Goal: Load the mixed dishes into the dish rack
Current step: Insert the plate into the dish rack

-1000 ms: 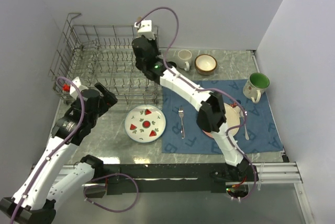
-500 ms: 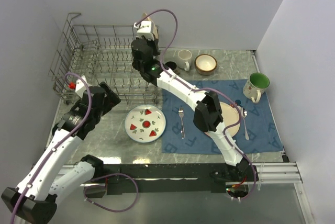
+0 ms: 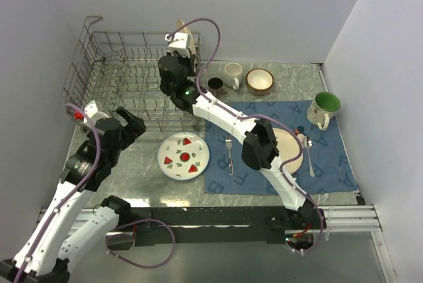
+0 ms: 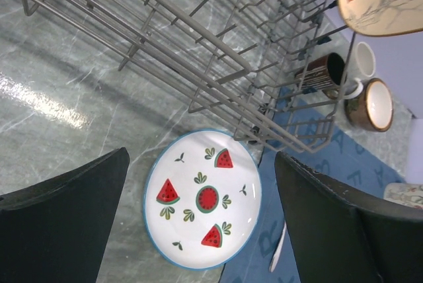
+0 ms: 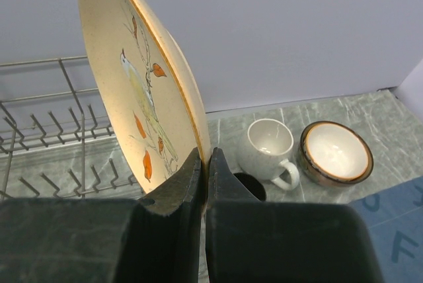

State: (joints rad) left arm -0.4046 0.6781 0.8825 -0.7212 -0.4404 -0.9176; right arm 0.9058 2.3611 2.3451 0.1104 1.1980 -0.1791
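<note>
At the far left of the desk (image 3: 132, 164) stands the dish rack (image 3: 119, 78), a grey wire basket with rows of upright tines. A blue lettered placemat (image 3: 330, 164) covers the right half of the desk.

Right tool (image 5: 203, 161): clenched on the lower rim of a tan plate (image 5: 142, 91) with a bird-and-leaf pattern. It holds the plate on edge, slightly tilted, above the far right end of the rack.

Left tool (image 4: 201, 164): released, jaws wide apart, grasping nothing. It hangs at the rack's near side, to the left of the watermelon plate (image 3: 184, 156), which lies flat on the bare desk just in front of the rack.

A pink-and-cream plate (image 3: 294, 151) lies on the placemat, partly hidden by the right arm. A green-lined mug (image 3: 324, 108) stands at the mat's far right corner.

Beyond the mat, left to right, are a dark mug (image 3: 215, 84), a white mug (image 3: 231, 73) and a brown-rimmed bowl (image 3: 260, 80), close together.

A fork (image 3: 229, 153) lies on the mat's left part. A spoon (image 3: 309, 154) lies just right of the pink-and-cream plate.
</note>
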